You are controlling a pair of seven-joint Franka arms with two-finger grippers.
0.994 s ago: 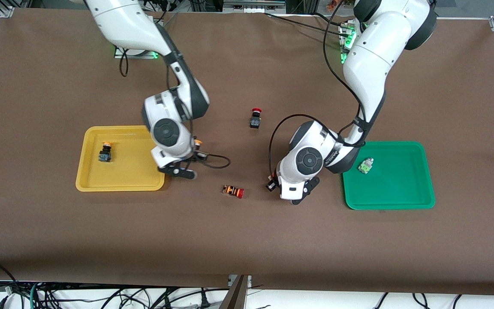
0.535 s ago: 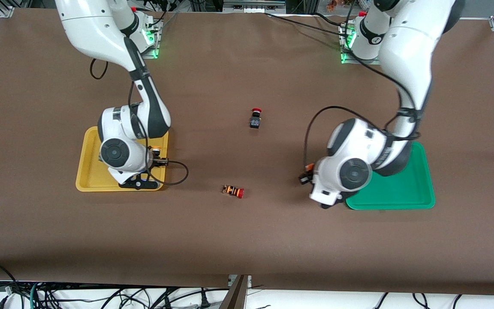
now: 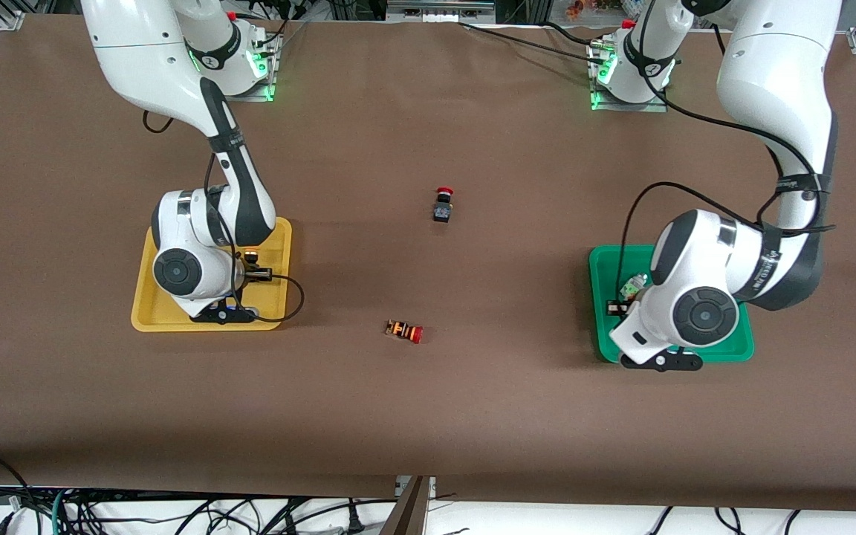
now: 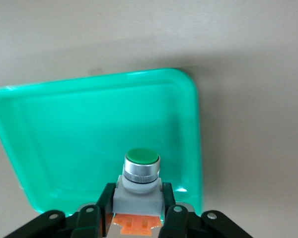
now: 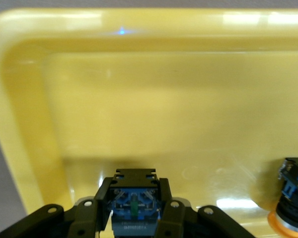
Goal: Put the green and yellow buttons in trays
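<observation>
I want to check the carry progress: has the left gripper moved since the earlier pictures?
Yes. The left gripper, shut on a green button, went from the table near the red-capped button toward the left arm's end, and is now over the green tray.

A robotics lab, to judge by the fittings: two white Franka arms point(image 3: 205, 148) bolted at green-lit bases point(image 3: 253, 70), a brown-covered table point(image 3: 428, 416) framed in aluminium profile point(image 3: 8, 18), loose cables point(image 3: 138, 513) tangled along its near edge, small push-button switches point(image 3: 404, 331) scattered about as test pieces.
</observation>
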